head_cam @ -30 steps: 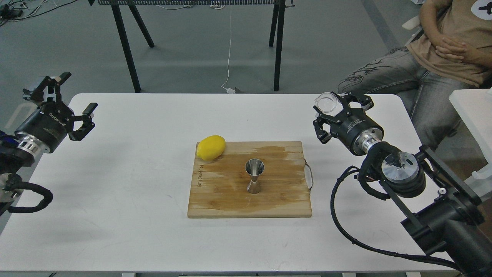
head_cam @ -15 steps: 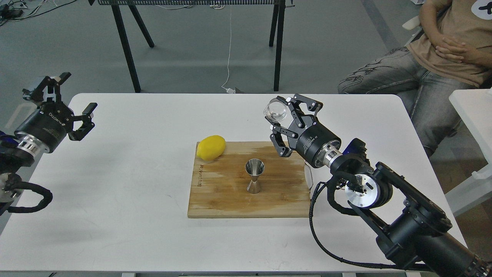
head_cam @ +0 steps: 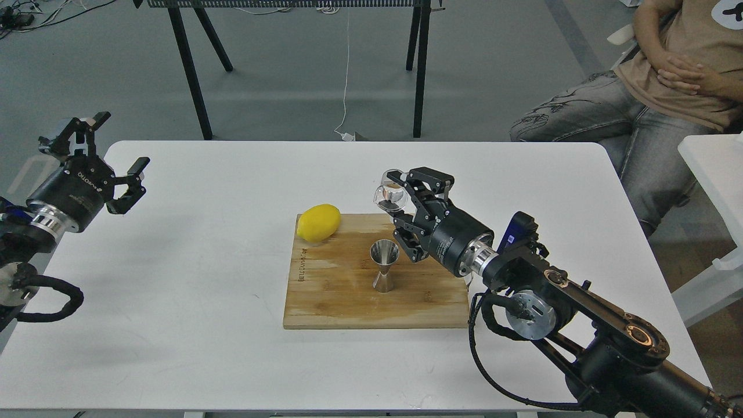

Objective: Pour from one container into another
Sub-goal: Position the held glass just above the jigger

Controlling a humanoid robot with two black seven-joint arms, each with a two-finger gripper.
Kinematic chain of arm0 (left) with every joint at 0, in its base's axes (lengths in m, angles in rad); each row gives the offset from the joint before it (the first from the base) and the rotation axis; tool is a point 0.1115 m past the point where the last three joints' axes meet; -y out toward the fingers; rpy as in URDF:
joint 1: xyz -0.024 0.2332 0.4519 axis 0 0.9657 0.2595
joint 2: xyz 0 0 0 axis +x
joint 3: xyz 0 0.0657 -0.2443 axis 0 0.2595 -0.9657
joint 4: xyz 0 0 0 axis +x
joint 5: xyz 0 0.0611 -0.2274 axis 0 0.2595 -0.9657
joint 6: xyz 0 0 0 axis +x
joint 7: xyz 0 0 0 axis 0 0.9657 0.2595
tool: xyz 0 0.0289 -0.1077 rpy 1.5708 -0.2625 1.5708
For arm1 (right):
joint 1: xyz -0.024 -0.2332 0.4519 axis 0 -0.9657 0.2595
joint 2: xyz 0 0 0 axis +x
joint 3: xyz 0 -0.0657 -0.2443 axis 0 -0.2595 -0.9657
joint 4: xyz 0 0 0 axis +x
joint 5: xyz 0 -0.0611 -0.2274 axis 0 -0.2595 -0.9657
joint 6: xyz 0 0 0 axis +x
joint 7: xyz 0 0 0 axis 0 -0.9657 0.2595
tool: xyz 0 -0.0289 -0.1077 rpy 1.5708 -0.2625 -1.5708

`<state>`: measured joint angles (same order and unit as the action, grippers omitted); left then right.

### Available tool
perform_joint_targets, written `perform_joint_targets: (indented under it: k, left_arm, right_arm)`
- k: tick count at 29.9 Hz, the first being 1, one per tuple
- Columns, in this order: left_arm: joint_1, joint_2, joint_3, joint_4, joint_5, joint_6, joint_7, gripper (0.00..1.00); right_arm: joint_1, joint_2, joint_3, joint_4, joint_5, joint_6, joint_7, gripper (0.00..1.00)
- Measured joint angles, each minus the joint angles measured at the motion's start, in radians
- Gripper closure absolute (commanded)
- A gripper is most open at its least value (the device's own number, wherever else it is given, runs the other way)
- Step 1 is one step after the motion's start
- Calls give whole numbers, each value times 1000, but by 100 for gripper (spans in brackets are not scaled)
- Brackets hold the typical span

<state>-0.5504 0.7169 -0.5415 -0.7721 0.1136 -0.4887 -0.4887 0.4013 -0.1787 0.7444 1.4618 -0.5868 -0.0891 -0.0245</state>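
Note:
The small clear glass cup (head_cam: 392, 196) hangs in the air, tilted on its side, with my right gripper (head_cam: 404, 204) shut on it. It sits above and slightly behind the steel hourglass jigger (head_cam: 384, 265), which stands upright on the wooden cutting board (head_cam: 336, 296). The cup's mouth points to the front, a short way above the jigger's open top. At the table's far left edge my left gripper (head_cam: 110, 157) is held open and empty, well away from the board.
A yellow lemon (head_cam: 318, 222) lies on the board's back-left corner. The board has a metal handle on its right side, partly hidden by my right arm. A seated person (head_cam: 667, 75) is beyond the table's back-right corner. Black table legs stand behind.
My right arm has swung left with the glass cup, from the table's right side to just above the jigger. The left arm barely shifted.

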Motion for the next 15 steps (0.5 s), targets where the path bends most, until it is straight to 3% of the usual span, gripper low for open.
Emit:
perform_joint_targets:
  k: [15]
  left_arm:
    - [0,1,0,19,-2,0,0,1]
  right_arm:
    - [1,-27,-47,-10,-165,20,2,57]
